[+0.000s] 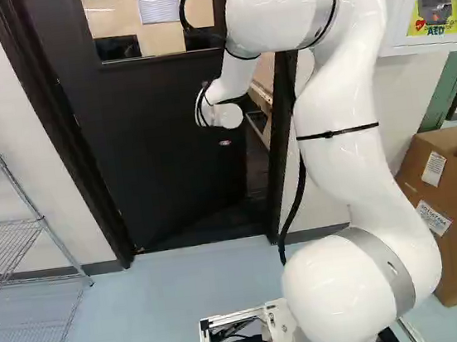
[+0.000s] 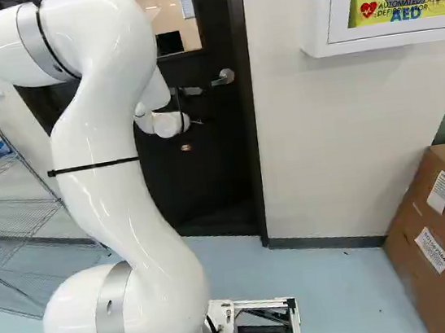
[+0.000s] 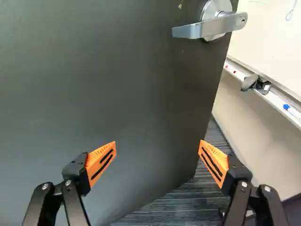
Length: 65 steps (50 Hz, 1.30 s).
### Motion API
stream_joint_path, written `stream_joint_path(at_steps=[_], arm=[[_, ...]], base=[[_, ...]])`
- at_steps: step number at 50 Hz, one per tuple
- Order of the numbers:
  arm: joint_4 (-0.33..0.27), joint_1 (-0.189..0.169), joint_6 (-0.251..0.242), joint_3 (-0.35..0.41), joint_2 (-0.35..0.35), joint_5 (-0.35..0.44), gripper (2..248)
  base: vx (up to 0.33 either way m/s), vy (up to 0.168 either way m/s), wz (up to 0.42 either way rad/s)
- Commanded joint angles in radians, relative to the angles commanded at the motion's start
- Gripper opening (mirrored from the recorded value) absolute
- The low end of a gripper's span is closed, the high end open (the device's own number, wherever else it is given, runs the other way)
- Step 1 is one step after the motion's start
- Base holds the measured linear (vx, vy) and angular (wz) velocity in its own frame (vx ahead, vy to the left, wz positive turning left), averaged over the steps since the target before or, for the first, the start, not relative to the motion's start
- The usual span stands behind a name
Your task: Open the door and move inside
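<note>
Got the door (image 3: 103, 94) ajar already, left of centre up top in the left base view. Gripper (image 3: 157, 143) empty, spread wide, pads (image 3: 101, 161) well apart and clamped on nothing. Can't tell about contact with the door.

Biggest worry, imo: losing the door. Could swing back toward the jamb (image 2: 251, 130) thanks to a closer or spring, given no grip on the handle (image 3: 211, 24). Could also slip off the free edge when pushed so close to it, or snag a finger there: one in front of the panel, the other out past it. Then, going through, easy to clip the jamb with the bulky arm (image 1: 335, 124) from a bad line-up.

As for views: in the left base view, a clear look at the opening right of the door, plus plenty of the shelf (image 1: 47, 219) at far left. In the right base view, opening hard to make out, but handle visible at upper centre, just right of the wrist; hidden behind the arm in the left one. Only in the wrist view: finger spread, striped carpet (image 3: 188, 205) and the marker tray (image 3: 277, 100) beyond the edge.
</note>
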Motion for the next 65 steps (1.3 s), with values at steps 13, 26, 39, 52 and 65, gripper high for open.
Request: stream_joint_path(at_steps=[13,26,39,52,65], arm=[[-0.045,-0.008,0.000,0.077,0.061,0.000,247],[-0.072,-0.019,0.000,0.152,0.121,0.000,247],[-0.078,-0.036,0.000,0.222,0.178,0.000,247],[-0.080,-0.055,0.000,0.289,0.235,0.000,247],[-0.098,-0.066,0.000,0.357,0.295,0.006,247]], base=[[0.000,0.000,0.000],[0.000,0.000,0.000],[0.000,0.000,0.000],[0.000,0.000,0.000],[0.000,0.000,0.000]])
